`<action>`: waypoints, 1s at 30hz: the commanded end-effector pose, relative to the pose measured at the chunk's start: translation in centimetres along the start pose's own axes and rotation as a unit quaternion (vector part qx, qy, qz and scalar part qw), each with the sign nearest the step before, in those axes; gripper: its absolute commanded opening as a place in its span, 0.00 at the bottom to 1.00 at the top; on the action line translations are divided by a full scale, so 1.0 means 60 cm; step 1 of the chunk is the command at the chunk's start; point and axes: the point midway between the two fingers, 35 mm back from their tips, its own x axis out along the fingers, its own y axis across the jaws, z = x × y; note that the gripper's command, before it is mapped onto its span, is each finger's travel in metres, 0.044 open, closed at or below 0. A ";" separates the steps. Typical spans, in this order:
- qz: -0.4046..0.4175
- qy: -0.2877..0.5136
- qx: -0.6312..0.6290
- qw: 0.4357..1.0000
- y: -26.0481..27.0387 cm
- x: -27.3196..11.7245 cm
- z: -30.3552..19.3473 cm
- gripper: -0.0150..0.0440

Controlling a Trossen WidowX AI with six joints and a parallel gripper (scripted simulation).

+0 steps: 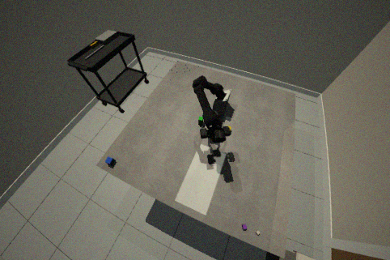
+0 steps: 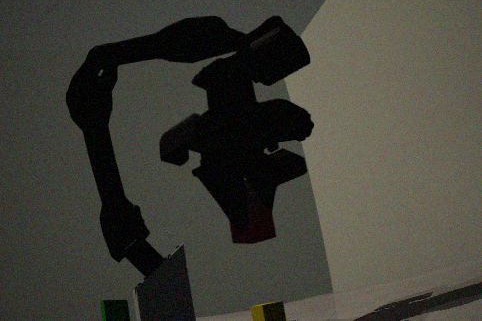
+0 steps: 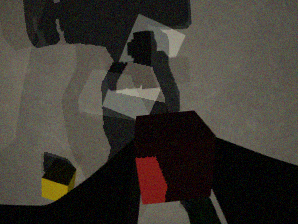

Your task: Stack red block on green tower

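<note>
The red block (image 2: 261, 229) (image 3: 151, 181) is held between the fingertips, mostly in shadow, with one bright red patch in the wrist view. My gripper (image 2: 251, 219) (image 3: 169, 144) is shut on it and points down, holding it up in the air; in the top view the arm hides the fingertips and the block. The green tower (image 1: 201, 120) (image 2: 115, 311) stands upright close beside the arm in the top view. In the exterior view only its upper part shows at the bottom left, lower than the held block; how many blocks it has cannot be told.
A yellow block (image 1: 230, 128) (image 2: 268, 312) (image 3: 55, 190) stands on the other side of the arm from the tower. A blue block (image 1: 109, 161) is far left, a purple block (image 1: 244, 227) and a small white piece (image 1: 257, 232) lower right. A black cart (image 1: 124, 84) stands back left.
</note>
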 end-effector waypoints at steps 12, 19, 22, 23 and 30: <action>0.002 -0.002 0.004 1.000 -0.032 -0.018 -0.049 0.25; 0.002 -0.002 0.003 1.000 -0.056 -0.023 -0.097 0.25; 0.002 -0.002 0.003 1.000 -0.065 -0.025 -0.118 0.25; 0.002 -0.002 0.003 1.000 -0.068 -0.025 -0.125 0.25; 0.002 -0.001 0.003 1.000 -0.084 -0.025 -0.176 0.25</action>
